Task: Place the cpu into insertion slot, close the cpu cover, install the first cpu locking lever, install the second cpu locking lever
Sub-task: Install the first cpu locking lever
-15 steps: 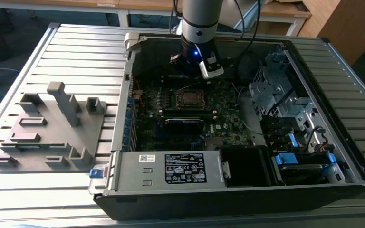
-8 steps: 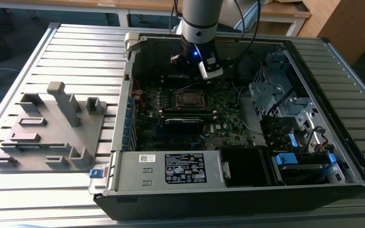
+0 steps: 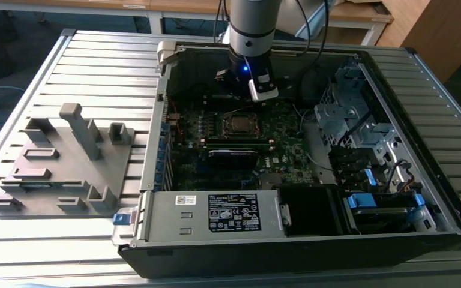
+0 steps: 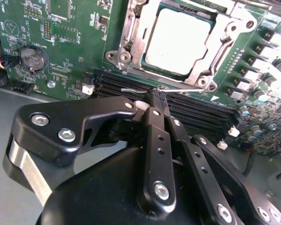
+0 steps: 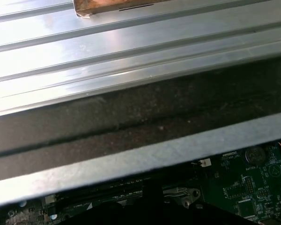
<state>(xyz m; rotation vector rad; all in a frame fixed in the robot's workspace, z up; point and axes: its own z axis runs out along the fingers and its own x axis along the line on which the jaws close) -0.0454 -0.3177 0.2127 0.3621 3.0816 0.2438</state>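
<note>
Cpu [image 4: 178, 40], one in number, is seen seated in the insertion slot [image 3: 239, 124], its dull silver top left showing through the square opening of the single cpu cover [image 4: 132, 35]. That cover is laid flat over the insertion slot, and its frame is pressed down around the cpu on all sides.

One hand [image 4: 155, 96] is held just beside the insertion slot, above the long black card slots [image 4: 201, 110] that run along the slot's near edge. Its two fingers [image 4: 152, 140] are drawn fully together, with no gap left between the tips. One thin silvery locking lever [image 4: 131, 89] is met at those tips, at the edge of the insertion slot. Whether the wire is pinched or only touched cannot be told.

One round coin battery [image 4: 33, 57] is set on the green board, well apart from the insertion slot.

In the exterior view, one open computer case [image 3: 295, 240] is laid on the slatted table [image 3: 94, 54], with the insertion slot near the middle of its board. One grey fixture [image 3: 62, 168] is placed outside the case, well apart from the insertion slot, toward the exterior view's left.
</note>
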